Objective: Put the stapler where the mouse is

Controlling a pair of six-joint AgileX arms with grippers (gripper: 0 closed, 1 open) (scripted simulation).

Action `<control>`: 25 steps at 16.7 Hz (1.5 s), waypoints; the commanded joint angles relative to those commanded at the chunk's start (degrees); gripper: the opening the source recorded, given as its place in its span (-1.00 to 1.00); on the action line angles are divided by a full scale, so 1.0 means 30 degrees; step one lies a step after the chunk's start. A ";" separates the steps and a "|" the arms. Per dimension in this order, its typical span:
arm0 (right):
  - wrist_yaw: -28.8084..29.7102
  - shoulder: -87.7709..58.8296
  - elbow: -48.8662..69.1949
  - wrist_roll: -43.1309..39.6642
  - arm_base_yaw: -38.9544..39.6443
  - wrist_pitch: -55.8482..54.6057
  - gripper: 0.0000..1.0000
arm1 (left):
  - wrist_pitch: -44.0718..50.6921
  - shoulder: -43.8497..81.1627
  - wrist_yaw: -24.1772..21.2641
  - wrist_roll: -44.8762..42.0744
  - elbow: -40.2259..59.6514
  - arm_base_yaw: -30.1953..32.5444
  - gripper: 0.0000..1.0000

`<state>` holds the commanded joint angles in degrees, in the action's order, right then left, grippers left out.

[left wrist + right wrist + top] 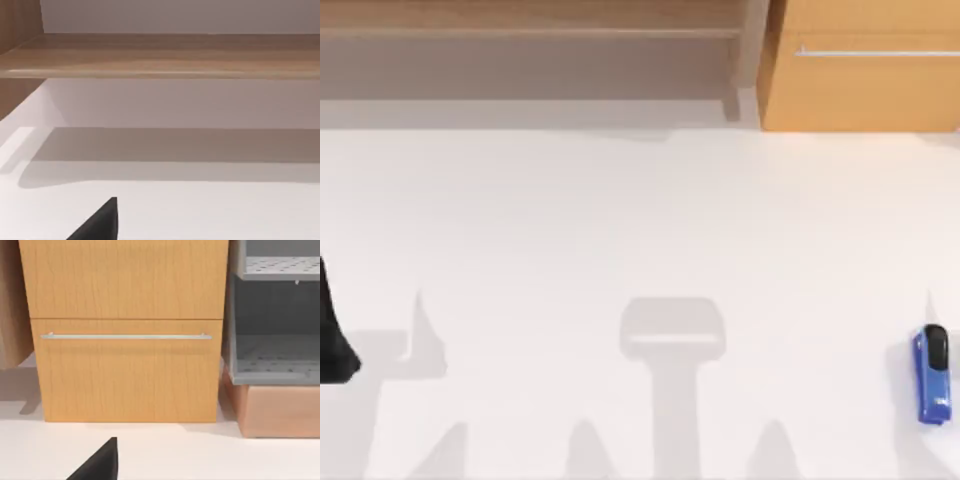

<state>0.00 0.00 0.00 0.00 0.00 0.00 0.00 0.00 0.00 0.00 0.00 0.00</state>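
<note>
Lying flat near the tabletop's right edge, toward the front: the stapler (933, 374), bright blue, narrow, long axis running front to back, with a black rounded piece on top at its far end. Nothing touches it.

Tabletop (640, 220): white, wide, marked by soft grey shadows along the front edge.

Left arm (334, 335): a dark shape at the tabletop's left edge, well apart from the stapler. Its gripper's opening cannot be told; the left wrist view gives one black finger tip (100, 222) over white surface.

Right gripper: one black finger tip (100, 462) in the right wrist view; whether wide or narrow cannot be told.

Beyond the rear edge: a wooden shelf (530, 30) at left; an orange-brown cabinet (865, 70) with a slim metal handle (125, 336) at right; a grey perforated rack (275, 330) beside the cabinet.
</note>
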 joint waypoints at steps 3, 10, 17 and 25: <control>0.0029 -0.0219 0.0161 0.0096 -0.0002 0.0204 1.00 | 0.0000 0.0000 0.0000 0.0000 0.0000 0.0000 1.00; 0.0314 -0.7272 0.4417 0.2240 0.0907 0.5258 1.00 | 0.0000 0.0000 0.0000 0.0000 0.0000 0.0000 1.00; 0.0238 -2.0982 1.1584 0.4807 0.3315 1.2148 1.00 | 0.0000 0.0000 0.0000 0.0000 0.0000 0.0000 1.00; -0.0027 -3.0390 1.8077 0.7335 0.4678 1.7125 1.00 | 0.0000 0.0000 0.0000 0.0000 0.0000 0.0000 1.00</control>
<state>-0.08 -91.17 54.23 22.00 14.03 51.37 0.00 0.00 0.00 0.00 0.00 0.00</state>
